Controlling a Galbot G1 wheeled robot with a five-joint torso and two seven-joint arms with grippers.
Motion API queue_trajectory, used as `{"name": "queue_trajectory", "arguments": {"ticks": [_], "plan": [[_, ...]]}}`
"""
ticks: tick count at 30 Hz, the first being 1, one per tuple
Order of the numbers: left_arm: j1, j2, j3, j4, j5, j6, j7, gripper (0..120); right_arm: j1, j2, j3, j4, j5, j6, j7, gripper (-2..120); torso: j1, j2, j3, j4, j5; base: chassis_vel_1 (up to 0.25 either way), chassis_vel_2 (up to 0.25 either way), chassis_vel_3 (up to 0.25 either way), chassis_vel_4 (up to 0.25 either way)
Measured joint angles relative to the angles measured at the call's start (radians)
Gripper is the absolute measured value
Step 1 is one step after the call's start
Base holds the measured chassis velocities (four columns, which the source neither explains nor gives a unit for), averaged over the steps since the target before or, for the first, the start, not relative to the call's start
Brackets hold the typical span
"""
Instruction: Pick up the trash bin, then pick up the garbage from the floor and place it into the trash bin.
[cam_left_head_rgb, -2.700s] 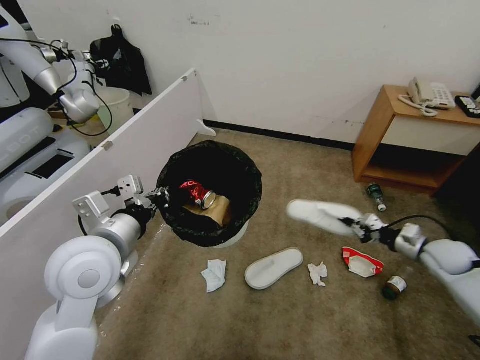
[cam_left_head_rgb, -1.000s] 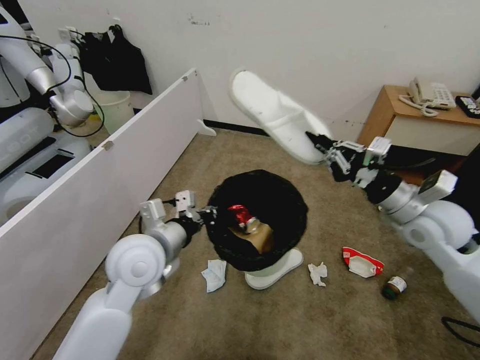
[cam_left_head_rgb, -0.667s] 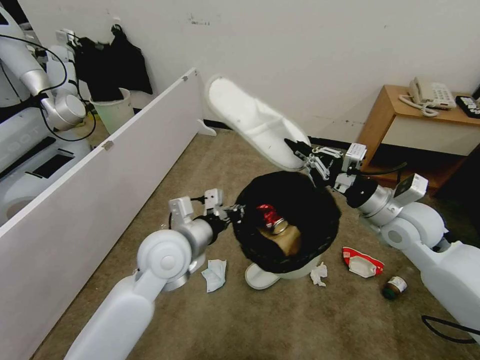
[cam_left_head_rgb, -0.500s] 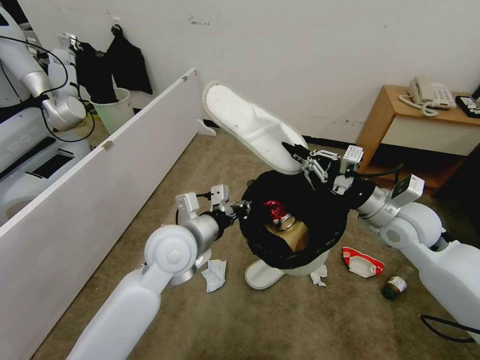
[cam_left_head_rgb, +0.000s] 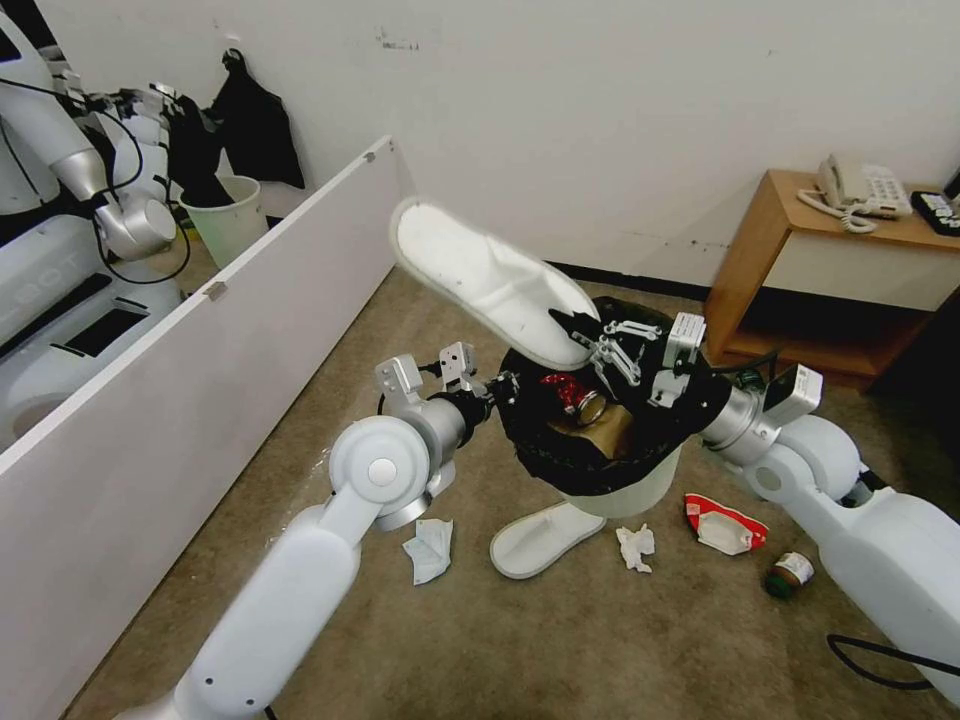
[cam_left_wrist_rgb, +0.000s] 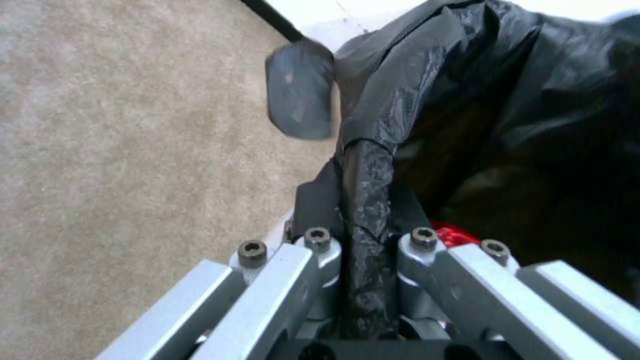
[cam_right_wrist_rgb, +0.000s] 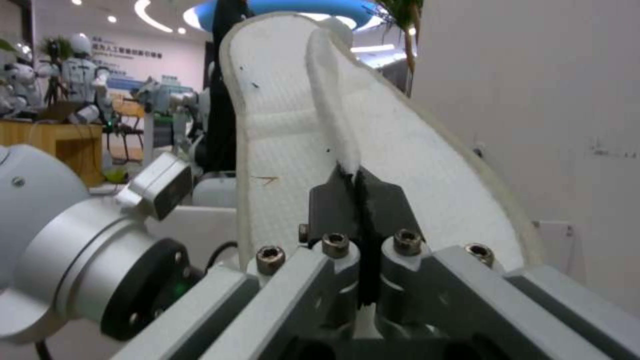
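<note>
Holding a slipper (cam_left_head_rgb: 480, 280) by its heel end, the right hand (cam_left_head_rgb: 590, 345) has its fingers pinched tight on the white fabric, seen close in the right wrist view (cam_right_wrist_rgb: 360, 150). Slipper sticks up and away at a tilt, heel end at the bin's (cam_left_head_rgb: 640, 485) far rim, most of it not over the opening yet. Left hand (cam_left_head_rgb: 497, 387) is clamped on the bin's left rim, black liner (cam_left_wrist_rgb: 363, 200) squeezed between its fingers, bin held up off the floor. Inside: red can (cam_left_head_rgb: 572, 390) on a brown bag (cam_left_head_rgb: 600, 432).

Step in hand, by my read: dropping this slipper in. Next move calls for swinging the slipper over the opening, toe down, then letting go; it's long, may catch on the rim.

On the floor: second slipper (cam_left_head_rgb: 535, 545) partly under the bin, tissue (cam_left_head_rgb: 635, 547), mask (cam_left_head_rgb: 430, 550), wrapper (cam_left_head_rgb: 724, 524), bottle (cam_left_head_rgb: 790, 572).
</note>
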Motion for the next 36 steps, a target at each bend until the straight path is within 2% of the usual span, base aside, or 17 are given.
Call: {"name": "queue_trajectory", "arguments": {"ticks": [14, 36], "plan": [[0.042, 0.033, -0.044, -0.027, 0.027, -0.004, 0.014, 4, -0.031, -0.015, 0.061, -0.001, -0.004, 0.010, -0.009, 0, 0.000, 0.000, 0.000, 0.0000, -0.0001, 0.000, 0.000, 0.000, 0.000], [0.051, 0.038, -0.050, -0.029, 0.050, -0.008, 0.038, 4, -0.037, -0.012, 0.072, -0.013, -0.017, 0.007, -0.012, 2, 0.000, 0.000, 0.000, 0.0000, -0.0001, 0.000, 0.000, 0.000, 0.000]]}}
